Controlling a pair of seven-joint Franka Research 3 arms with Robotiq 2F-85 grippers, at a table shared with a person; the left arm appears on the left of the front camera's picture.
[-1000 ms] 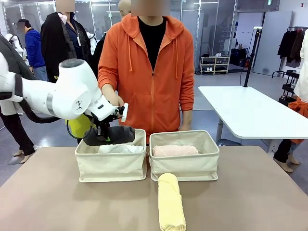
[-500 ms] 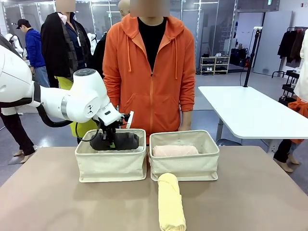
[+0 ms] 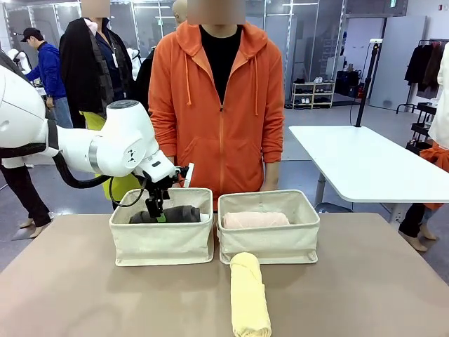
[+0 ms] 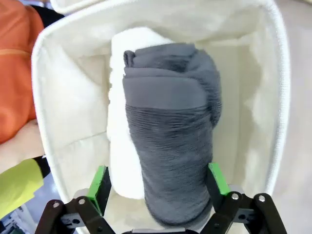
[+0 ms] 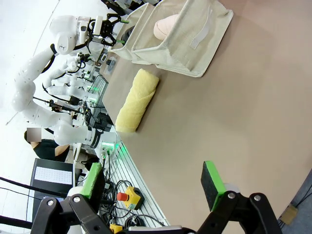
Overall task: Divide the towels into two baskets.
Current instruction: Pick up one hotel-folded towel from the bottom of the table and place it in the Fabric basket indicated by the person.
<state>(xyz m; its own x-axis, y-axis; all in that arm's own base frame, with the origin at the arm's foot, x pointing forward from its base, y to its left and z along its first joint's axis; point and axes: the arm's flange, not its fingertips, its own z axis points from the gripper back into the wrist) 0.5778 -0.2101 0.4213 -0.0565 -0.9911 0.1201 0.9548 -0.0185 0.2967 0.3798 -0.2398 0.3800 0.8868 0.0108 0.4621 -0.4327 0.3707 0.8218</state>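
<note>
Now the dark grey towel point(image 4: 170, 146), a ribbed roll, lies atop the white towel point(image 4: 122, 161) in the left basket point(image 4: 68, 97); the left gripper point(image 4: 158, 184) straddles it, seemingly released.

Light bright, even, overhead | faint soft shadow by yellow towel point(image 3: 250, 303) at 6 o'clock | front view sharp | wrist views bowed at edges
</note>
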